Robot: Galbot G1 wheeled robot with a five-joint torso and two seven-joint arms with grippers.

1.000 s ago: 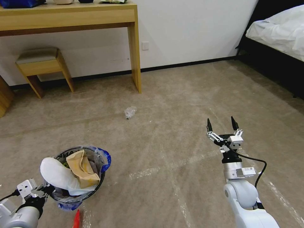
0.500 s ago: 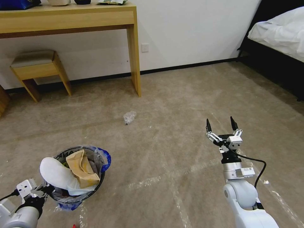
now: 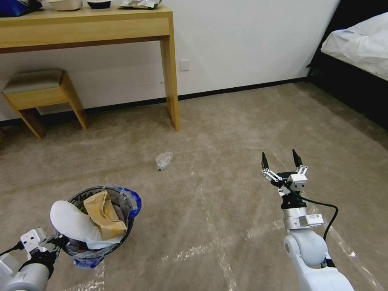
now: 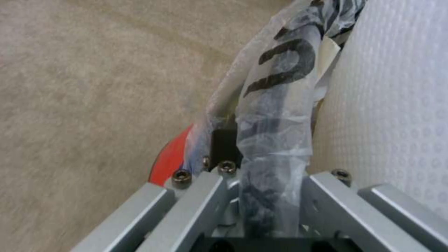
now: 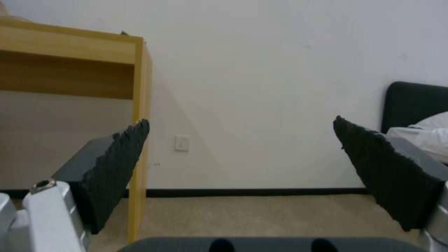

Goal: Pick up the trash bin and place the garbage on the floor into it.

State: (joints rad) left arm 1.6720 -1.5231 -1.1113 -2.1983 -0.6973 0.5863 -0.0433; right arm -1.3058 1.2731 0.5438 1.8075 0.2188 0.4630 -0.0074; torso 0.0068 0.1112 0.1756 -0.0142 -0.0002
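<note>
on bin rim (image 3: 128, 226), left fingers (image 4: 224, 147) clamped

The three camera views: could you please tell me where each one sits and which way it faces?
Head view: on the head, looking forward and down at the carpet; both arms show, the left end effector holding the trash bin.
Left wrist view: on the left wrist, facing that bin's bagged rim.
Right wrist view: on the right wrist, facing the wall through the open right end effector.
Shared: head and right wrist views both show the desk.

Bedroom; made bed (image 3: 359, 44) with white bedding, wooden desk (image 3: 87, 24), stool (image 3: 38, 91), beige carpet (image 3: 242, 133)
</note>
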